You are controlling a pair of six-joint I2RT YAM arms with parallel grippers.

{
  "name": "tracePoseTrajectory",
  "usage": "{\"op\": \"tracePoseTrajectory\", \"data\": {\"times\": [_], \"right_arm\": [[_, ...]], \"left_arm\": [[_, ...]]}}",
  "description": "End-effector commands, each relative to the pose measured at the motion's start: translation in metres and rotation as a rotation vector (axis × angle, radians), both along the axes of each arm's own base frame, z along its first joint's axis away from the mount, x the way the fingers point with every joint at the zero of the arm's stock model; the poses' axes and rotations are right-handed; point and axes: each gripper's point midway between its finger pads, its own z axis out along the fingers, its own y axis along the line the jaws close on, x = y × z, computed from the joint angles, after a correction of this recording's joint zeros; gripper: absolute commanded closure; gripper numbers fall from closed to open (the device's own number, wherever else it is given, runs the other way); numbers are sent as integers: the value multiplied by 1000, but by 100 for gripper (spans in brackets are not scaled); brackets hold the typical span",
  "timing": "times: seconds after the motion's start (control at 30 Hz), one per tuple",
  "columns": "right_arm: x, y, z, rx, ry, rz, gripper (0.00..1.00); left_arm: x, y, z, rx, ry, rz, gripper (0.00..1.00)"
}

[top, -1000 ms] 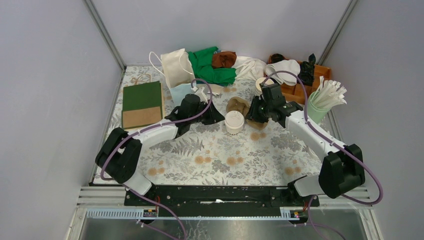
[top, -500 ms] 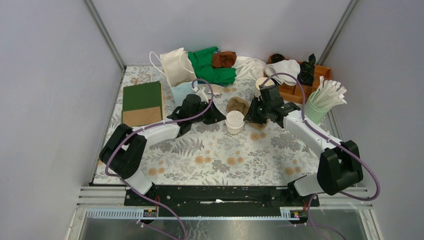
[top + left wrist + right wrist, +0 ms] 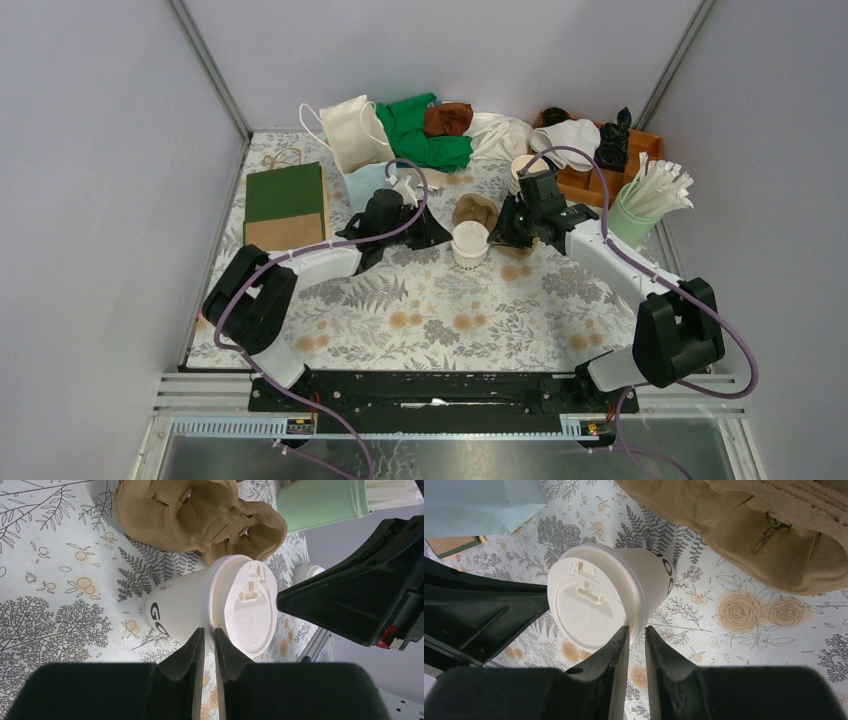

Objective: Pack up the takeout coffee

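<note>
The takeout coffee (image 3: 468,243), a pale paper cup with a white lid, stands upright mid-table, just in front of the brown pulp cup tray (image 3: 478,212). My left gripper (image 3: 432,233) is shut and empty, with its tips at the cup's left side. My right gripper (image 3: 503,231) is shut and empty, with its tips at the cup's right side. In the left wrist view the cup (image 3: 200,607) lies right at the gripper (image 3: 209,632), with the tray (image 3: 200,515) beyond. In the right wrist view the cup (image 3: 624,585) sits at the gripper (image 3: 636,630), beside the tray (image 3: 764,525).
A green-and-brown paper bag (image 3: 285,208) lies at the left. Cloth bags (image 3: 355,130) and green fabric (image 3: 425,135) lie at the back. A stack of lidless cups (image 3: 522,170), a wooden box (image 3: 625,150) and a green cup of stirrers (image 3: 640,205) stand at the right.
Both grippers have stayed at the cup, moving only slightly lower. The cup has stayed in place.
</note>
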Motion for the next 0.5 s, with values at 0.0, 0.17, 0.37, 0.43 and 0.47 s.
{"op": "tracePoseTrajectory", "data": {"times": [0.0,0.17,0.37,0.43,0.47], "right_arm": [[2,-1,-6,-16,5,-3,75],[-1,-4,-16,-32,31,-3,76],[3,-1,0,-7,-23,3,74],[7,-1,14,-3,-57,5,73],[9,-1,20,-4,-73,6,73]], "left_arm": [[4,0,-7,18,-7,-1,84],[3,2,-13,39,4,-1,86],[4,6,-13,63,-8,7,87],[4,6,-12,72,-13,8,87],[4,6,-12,79,-16,10,87]]}}
